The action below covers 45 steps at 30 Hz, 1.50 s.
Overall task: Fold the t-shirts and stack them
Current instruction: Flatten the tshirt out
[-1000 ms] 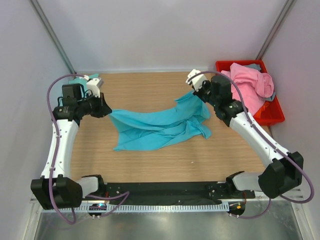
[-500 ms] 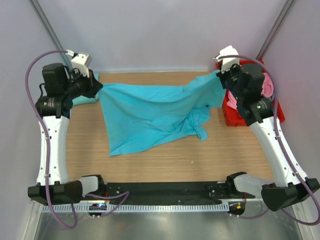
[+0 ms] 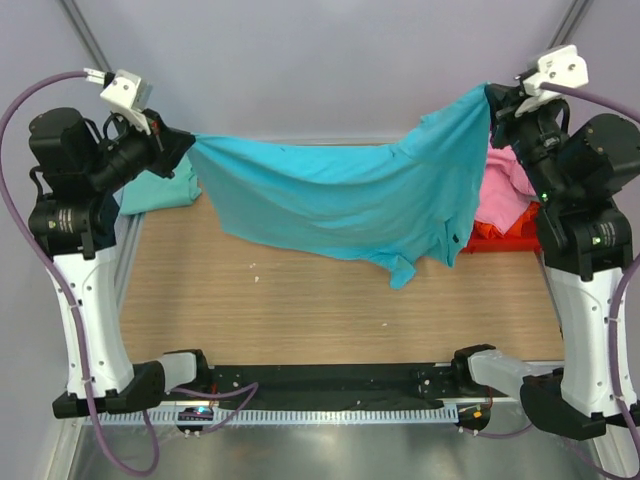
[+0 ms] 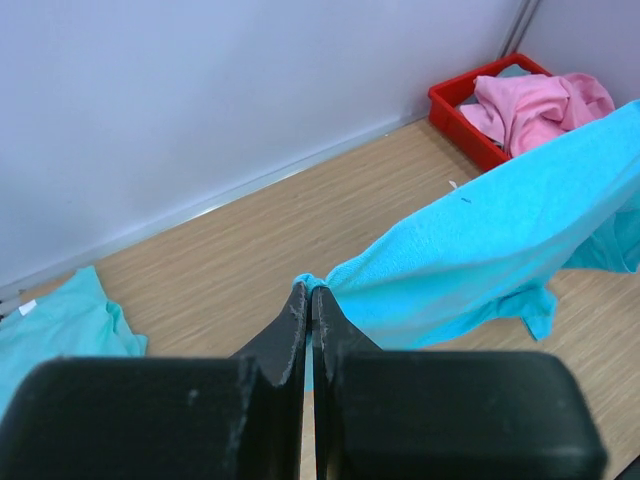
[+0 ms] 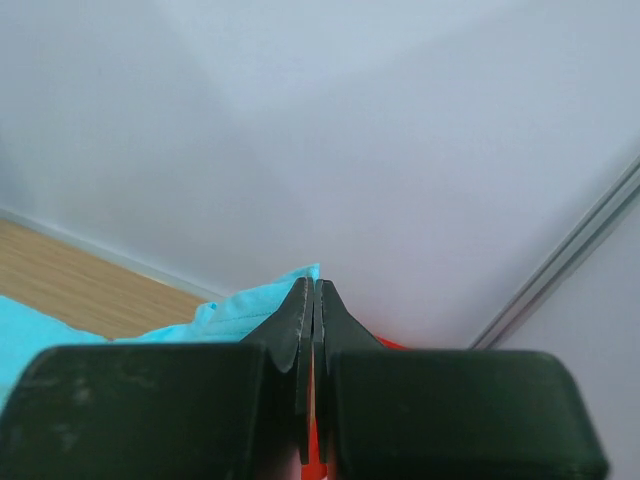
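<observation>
The turquoise-blue t-shirt (image 3: 350, 200) hangs stretched in the air between both grippers, high above the table. My left gripper (image 3: 188, 143) is shut on its left corner; in the left wrist view the cloth (image 4: 480, 260) runs right from the gripper (image 4: 308, 290). My right gripper (image 3: 492, 95) is shut on its right corner, seen in the right wrist view (image 5: 312, 284) with cloth (image 5: 240, 310) beside it. The mint-green t-shirt (image 3: 160, 190) lies at the back left of the table. The pink t-shirt (image 3: 505, 190) sits in the red bin (image 3: 500, 235). The grey-blue one barely shows.
The red bin stands at the back right, partly hidden behind the hanging shirt; it shows in the left wrist view (image 4: 462, 112). Grey walls enclose the table on three sides. The wooden tabletop (image 3: 330, 300) lies beneath the shirt.
Both arms have risen and spread apart, lifting the turquoise-blue shirt off the table until it hangs stretched in the air.
</observation>
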### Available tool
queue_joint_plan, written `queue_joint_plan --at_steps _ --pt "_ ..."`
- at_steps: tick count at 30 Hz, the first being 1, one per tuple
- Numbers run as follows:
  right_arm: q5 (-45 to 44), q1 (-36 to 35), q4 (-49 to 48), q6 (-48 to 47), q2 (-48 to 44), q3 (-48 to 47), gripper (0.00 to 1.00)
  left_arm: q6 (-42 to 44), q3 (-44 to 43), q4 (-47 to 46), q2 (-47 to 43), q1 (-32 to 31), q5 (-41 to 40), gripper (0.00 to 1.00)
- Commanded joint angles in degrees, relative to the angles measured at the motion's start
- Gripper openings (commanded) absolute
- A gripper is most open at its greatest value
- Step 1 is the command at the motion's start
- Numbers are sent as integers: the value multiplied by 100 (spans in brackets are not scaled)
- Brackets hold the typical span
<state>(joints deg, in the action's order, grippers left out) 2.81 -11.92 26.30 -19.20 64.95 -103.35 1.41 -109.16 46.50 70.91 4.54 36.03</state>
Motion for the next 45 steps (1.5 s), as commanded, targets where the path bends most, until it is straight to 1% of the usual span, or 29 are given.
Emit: queue_joint_plan --at_steps 1,4,7,9,10,11,14,15,17,18,21,22,25,29,33,38,40,44,45 --pt "641 181 155 496 -184 -361 1 -89 -211 254 -367 39 185 0" --pt "887 278 287 540 -395 -449 1 52 -237 333 -701 39 19 0" --pt "993 375 287 724 -527 -160 1 219 -342 535 -947 30 -166 0" --pt "740 401 235 812 -649 288 1 263 -255 676 -1106 39 -280 0" --pt "312 419 209 926 -685 454 1 246 -115 720 -1167 39 -342 0" --pt "169 436 208 970 -729 717 1 246 -27 790 -1229 39 -490 0" --pt "97 480 462 858 -913 791 1 360 334 834 -1553 39 -754 0" --pt "106 480 507 813 -957 686 1 412 387 826 -1694 39 -808 0" --pt "62 480 656 725 -949 63 1 562 317 852 -1783 39 -1035 0" --pt "62 480 700 707 -879 -470 1 649 134 869 -1835 39 -1115 0" --pt "62 472 806 620 -791 -1220 1 781 -244 878 -1853 30 -1256 0" --pt "62 480 815 593 -747 -1640 1 825 -568 930 -1836 39 -1274 0" --pt "88 489 902 532 -720 -2275 1 887 -1122 1054 -1730 39 -1292 0" --pt "106 489 1043 549 -790 -2760 1 931 -1475 1072 -1800 39 -1335 0" --pt "80 498 1026 444 -887 -2901 1 1054 -1774 1089 -1853 39 -1449 0" --pt "0 489 938 180 -887 -2630 1 1256 -1644 984 -1818 39 -1678 0" --pt "18 498 868 110 -896 -2210 1 1405 -1293 835 -1818 30 -1731 0" --pt "-167 498 402 -162 -844 -1400 1 1660 -581 606 -1678 39 -1924 0" --pt "-184 498 350 -189 -809 -1172 1 1704 -293 501 -1625 39 -1942 0"
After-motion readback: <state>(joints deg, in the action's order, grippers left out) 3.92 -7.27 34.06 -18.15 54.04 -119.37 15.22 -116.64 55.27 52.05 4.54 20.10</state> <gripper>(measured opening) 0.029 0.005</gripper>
